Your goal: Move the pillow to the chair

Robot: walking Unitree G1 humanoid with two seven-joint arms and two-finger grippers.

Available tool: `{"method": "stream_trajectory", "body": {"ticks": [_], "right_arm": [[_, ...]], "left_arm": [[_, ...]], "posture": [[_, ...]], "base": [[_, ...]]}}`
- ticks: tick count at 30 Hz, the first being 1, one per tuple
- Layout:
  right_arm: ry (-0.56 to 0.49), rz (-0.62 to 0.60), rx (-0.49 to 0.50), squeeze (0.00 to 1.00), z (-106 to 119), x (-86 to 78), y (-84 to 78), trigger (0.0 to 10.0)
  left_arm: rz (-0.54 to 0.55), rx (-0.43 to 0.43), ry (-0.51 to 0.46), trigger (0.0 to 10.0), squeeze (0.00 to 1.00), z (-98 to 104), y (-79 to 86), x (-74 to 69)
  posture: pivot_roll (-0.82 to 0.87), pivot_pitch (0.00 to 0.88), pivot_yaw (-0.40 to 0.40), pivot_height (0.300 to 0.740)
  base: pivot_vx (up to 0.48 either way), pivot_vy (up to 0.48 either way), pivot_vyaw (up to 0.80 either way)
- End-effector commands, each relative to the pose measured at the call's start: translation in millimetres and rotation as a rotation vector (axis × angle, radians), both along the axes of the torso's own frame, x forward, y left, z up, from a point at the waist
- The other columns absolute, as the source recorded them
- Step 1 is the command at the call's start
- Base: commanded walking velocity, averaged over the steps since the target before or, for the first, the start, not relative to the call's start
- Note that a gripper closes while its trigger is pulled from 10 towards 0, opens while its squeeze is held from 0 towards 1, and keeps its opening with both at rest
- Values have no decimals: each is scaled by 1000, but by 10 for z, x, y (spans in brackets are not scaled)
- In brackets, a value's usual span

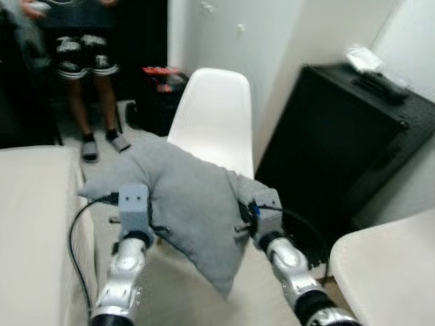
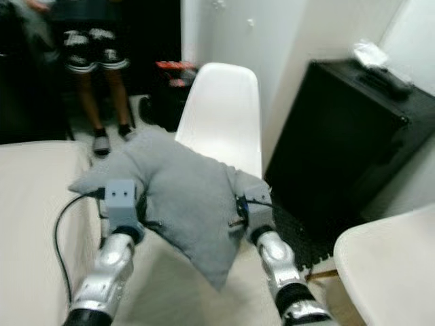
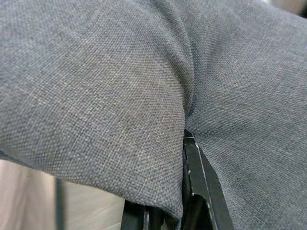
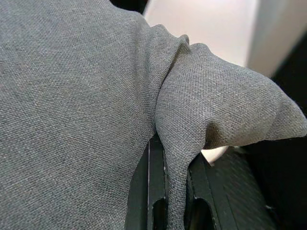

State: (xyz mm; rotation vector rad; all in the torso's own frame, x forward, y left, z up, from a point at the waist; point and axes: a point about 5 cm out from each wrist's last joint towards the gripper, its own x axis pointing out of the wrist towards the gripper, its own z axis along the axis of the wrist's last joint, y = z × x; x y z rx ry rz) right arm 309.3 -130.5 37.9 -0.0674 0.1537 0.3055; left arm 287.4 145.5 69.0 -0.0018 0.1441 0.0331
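While I hold the grey pillow (image 1: 194,204) up in front of my chest, both arms are raised and sharing the load. My left end effector (image 3: 184,143) has its black fingers pinched on a fold of fabric on one side; my right end effector (image 4: 168,158) is clamped on a gathered corner on the other. The pillow hangs in the air, one corner drooping toward the floor. To my left lies the edge of a pale bed (image 1: 34,217). Just beyond the pillow stands the white chair (image 1: 214,112), its seat hidden behind the fabric. A person (image 1: 85,54) stands further back. I judge the pickup done; setting down and releasing remain.
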Motion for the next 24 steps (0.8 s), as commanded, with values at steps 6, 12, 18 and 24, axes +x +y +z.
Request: {"method": "stream_trajectory", "body": {"ticks": [6,12,18,24], "right_arm": [[5,-17,7,0,5,11,-35,10000],[54,-29,-1,0,-65,-14,-68,10000],[110,-33,-29,0,-179,-85,-93,10000],[118,-59,-20,0,-222,-126,-85,10000]], "left_arm": [[-30,0,-26,10000,0,56,-77,16],[-33,13,13,10000,0,-38,-72,-25],[-71,64,53,10000,0,-138,-71,-94],[-100,99,74,10000,0,-189,-39,-119]], "posture": [[85,0,-118,740],[83,0,-117,740],[92,0,-91,740],[89,0,-50,740]], "base": [[0,0,-800],[0,0,-800],[0,0,-800],[0,0,-800]]}}
